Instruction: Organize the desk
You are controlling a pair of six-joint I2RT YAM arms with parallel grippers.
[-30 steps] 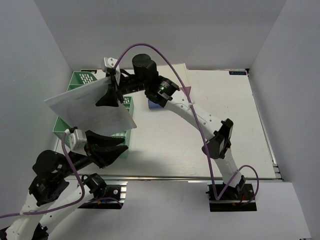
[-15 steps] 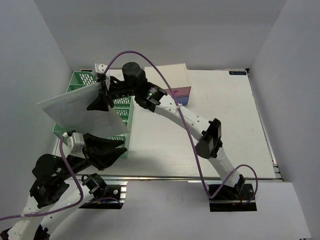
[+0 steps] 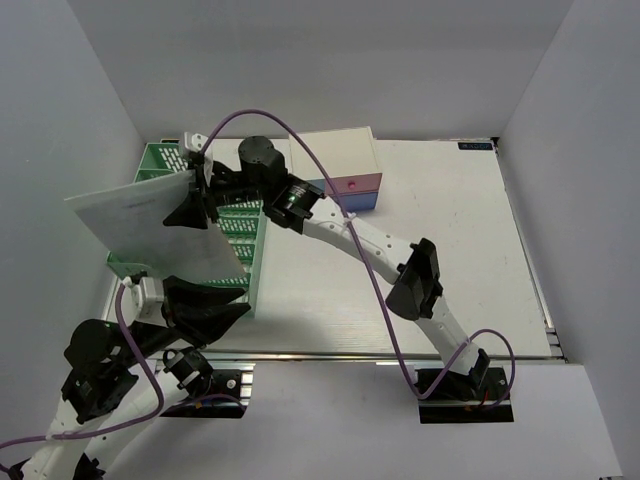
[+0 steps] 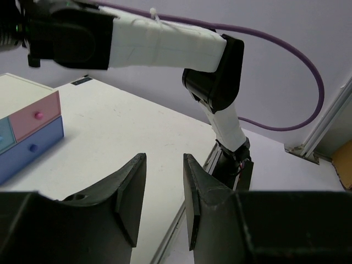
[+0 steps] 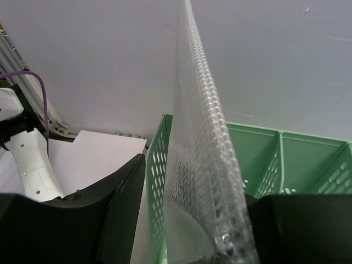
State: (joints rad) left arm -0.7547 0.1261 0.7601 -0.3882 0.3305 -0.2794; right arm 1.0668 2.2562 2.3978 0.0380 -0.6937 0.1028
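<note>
The large flat off-white desk (image 3: 450, 240) fills the floor of the grey-walled booth, and its metal rail runs along the near edge just beyond the two arm bases. The right gripper (image 3: 196, 205) reaches right across to the far left corner. It is clamped on the edge of a translucent white mesh-textured sheet (image 3: 135, 220), holding it tilted in the air over the green mesh file rack (image 3: 245, 225) that stands along the left edge. The left gripper (image 3: 222, 303) hangs near the near left corner, just under the sheet's lower edge, with its jaws a little apart and nothing between them. A small white drawer box with pink and blue drawers (image 3: 340, 160) sits at the far edge, just right of the rack.
</note>
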